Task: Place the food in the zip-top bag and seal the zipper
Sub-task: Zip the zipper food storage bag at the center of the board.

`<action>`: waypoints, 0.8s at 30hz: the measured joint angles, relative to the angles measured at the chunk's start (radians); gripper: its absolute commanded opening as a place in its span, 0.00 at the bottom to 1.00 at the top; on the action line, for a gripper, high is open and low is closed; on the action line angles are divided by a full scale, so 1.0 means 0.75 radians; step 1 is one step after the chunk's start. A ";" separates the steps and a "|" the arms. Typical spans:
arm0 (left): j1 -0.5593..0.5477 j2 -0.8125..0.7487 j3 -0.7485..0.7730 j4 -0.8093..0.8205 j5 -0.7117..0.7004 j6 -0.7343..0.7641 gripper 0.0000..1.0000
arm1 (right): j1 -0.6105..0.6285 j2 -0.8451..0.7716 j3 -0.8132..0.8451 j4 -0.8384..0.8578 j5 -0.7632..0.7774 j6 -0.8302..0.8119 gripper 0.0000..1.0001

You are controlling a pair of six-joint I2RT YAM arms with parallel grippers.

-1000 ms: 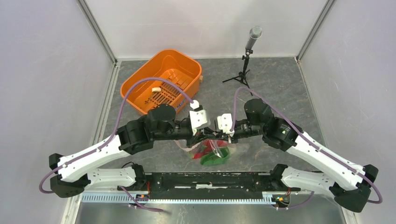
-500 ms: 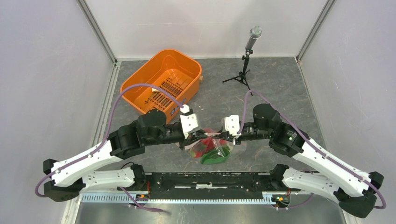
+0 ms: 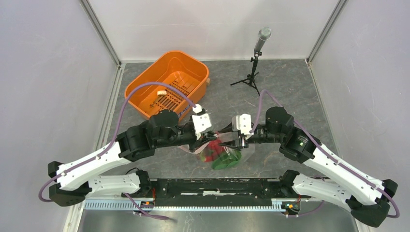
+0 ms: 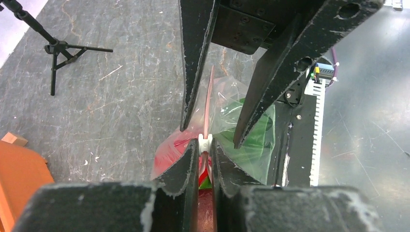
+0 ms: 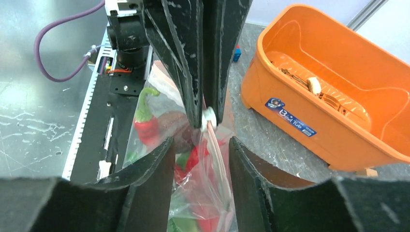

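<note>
1. Top view: since half a second ago the left arm has swung back rightward, and the two wrists now stand closer together. The left claw [image 3: 214, 138] and right claw [image 3: 231, 140] meet over the clear, crinkly zip-top bag [image 3: 244, 152]. The bag lies near the centre, just beyond the arm bases, with the red and green plastic toy food [image 3: 225, 158] inside it. The orange plastic tub [image 3: 137, 103] sits far left. The jaws are too small to read here.
2. Left wrist view: the left claw is pressed together on the small white slider [image 4: 205, 141] of the narrow pale pink zipper [image 4: 209, 96]. The strip runs on between the right claw's spread fingers; whether they touch it I cannot tell.
3. Right wrist view: the right claw stands spread, straddling the zipper. A red chilli [image 5: 147, 125] and a dark round piece [image 5: 176, 128] show through the plastic. The bag's lower part is cut off.
</note>
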 measured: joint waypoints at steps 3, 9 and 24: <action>0.000 0.024 0.017 -0.001 0.002 -0.011 0.02 | -0.001 -0.001 0.000 0.019 -0.006 0.017 0.43; 0.000 0.025 0.020 -0.005 0.003 -0.023 0.02 | -0.002 -0.001 0.000 0.018 0.002 0.034 0.06; -0.003 -0.073 -0.007 -0.010 -0.057 -0.045 0.02 | 0.002 -0.116 -0.121 0.217 0.122 0.122 0.00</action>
